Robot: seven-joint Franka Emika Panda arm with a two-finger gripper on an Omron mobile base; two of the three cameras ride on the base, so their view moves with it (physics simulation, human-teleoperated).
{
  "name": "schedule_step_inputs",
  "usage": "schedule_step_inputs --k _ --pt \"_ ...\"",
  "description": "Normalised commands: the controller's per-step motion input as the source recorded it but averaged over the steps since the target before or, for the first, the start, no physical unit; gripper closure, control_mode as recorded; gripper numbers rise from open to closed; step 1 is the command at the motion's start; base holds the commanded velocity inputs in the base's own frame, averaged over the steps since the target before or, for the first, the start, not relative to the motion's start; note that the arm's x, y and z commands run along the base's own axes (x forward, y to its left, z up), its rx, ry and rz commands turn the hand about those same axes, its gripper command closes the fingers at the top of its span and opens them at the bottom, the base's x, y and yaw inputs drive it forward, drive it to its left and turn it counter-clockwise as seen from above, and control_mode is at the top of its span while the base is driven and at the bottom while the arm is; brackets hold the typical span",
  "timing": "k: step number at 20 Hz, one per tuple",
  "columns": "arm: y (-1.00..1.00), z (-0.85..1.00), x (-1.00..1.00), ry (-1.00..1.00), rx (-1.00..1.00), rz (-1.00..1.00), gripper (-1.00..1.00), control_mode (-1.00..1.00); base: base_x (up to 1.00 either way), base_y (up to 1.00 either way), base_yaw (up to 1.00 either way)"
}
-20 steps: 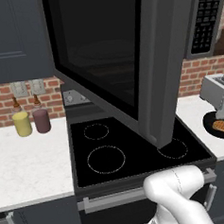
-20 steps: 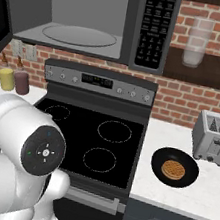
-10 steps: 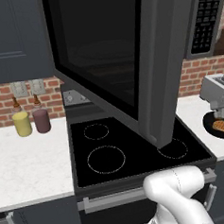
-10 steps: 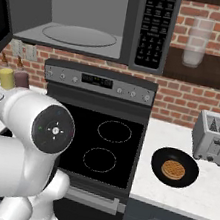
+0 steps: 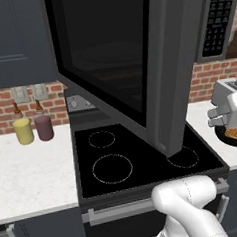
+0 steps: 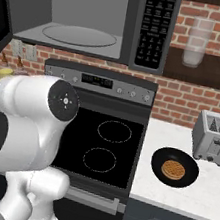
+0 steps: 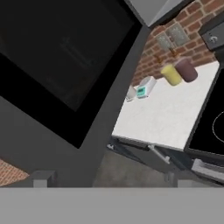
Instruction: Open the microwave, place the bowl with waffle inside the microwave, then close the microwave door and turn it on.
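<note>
Right base view: microwave (image 6: 91,20) cavity, waffle (image 6: 173,170).

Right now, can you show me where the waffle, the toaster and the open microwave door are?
waffle (image 6: 174,170), right base view, middle of its golden top, inside the black bowl.
toaster (image 6: 210,141), right base view, its silver front side.
microwave door (image 5: 106,51), left base view, its black glass window.

I see my arm's white elbow at the bottom centre-right of the left base view and its big joint at the left of the right base view. My tool (image 5: 217,119) sits at the right edge, fingers spread wide, holding nothing.
</note>
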Motion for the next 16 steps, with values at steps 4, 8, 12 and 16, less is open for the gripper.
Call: schedule_step_inputs --k 4,8,12,16 --pt "0.62 0.02 0.00 0.00 0.02 0.28 -1.00 -1.00 0.00 0.00 0.00" --pt "0.57 0.05 0.00 0.00 0.02 0.27 -1.00 -1.00 0.00 0.00 0.00" --pt "0.44 0.04 0.00 -0.03 0.03 0.24 -1.00 -1.00 0.00 0.00 0.00" --pt "0.34 0.01 0.00 -0.03 0.04 0.21 -1.00 -1.00 0.00 0.00 0.00"
